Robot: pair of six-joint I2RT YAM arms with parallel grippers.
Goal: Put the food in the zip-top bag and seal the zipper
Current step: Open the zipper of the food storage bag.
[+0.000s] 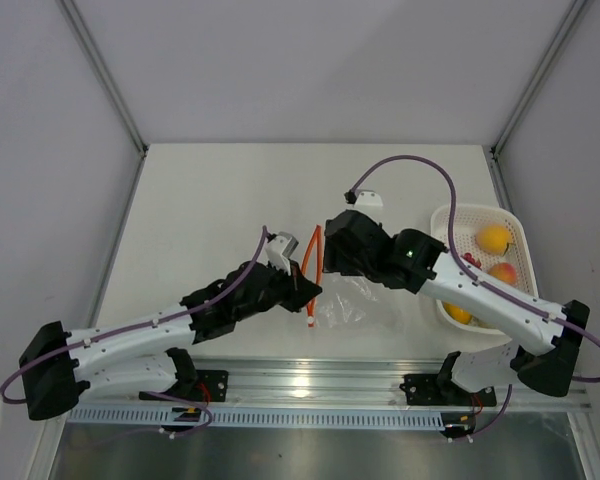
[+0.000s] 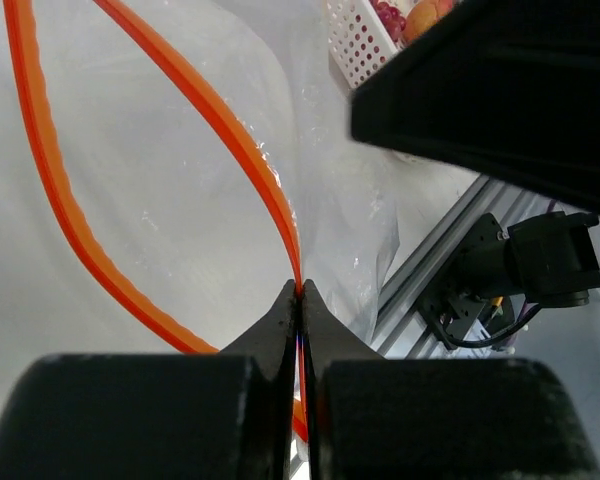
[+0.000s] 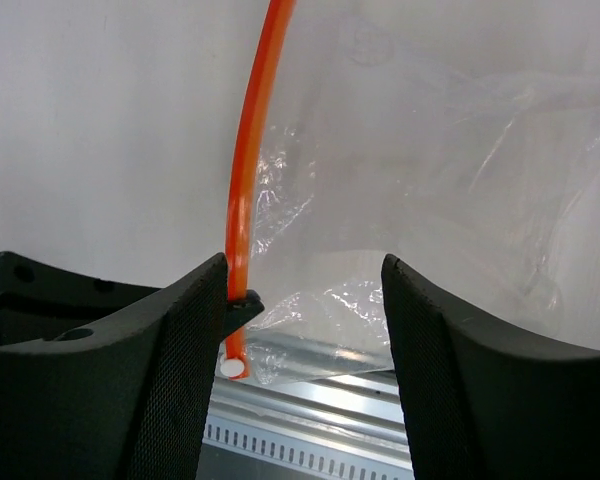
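The clear zip-top bag [image 1: 365, 305] hangs from my left gripper above the table between my two arms, with nothing inside it. Its red-orange zipper [image 1: 316, 262] runs along the left edge and ends in a white tip. My left gripper [image 1: 310, 290] is shut on one strip of the zipper [image 2: 280, 215], whose two strips bow apart, so the mouth is open. My right gripper [image 3: 305, 290] is open just above the bag [image 3: 440, 160], its left finger beside the zipper [image 3: 245, 190]. The food sits in the basket: an orange fruit [image 1: 494, 238], a peach-coloured one [image 1: 502, 272], a yellow one [image 1: 458, 312] and red berries [image 1: 470, 260].
The white perforated basket [image 1: 450, 222] stands at the right edge of the table, partly under my right arm. An aluminium rail [image 1: 310, 385] runs along the near edge. Grey walls close the table in at the back and sides.
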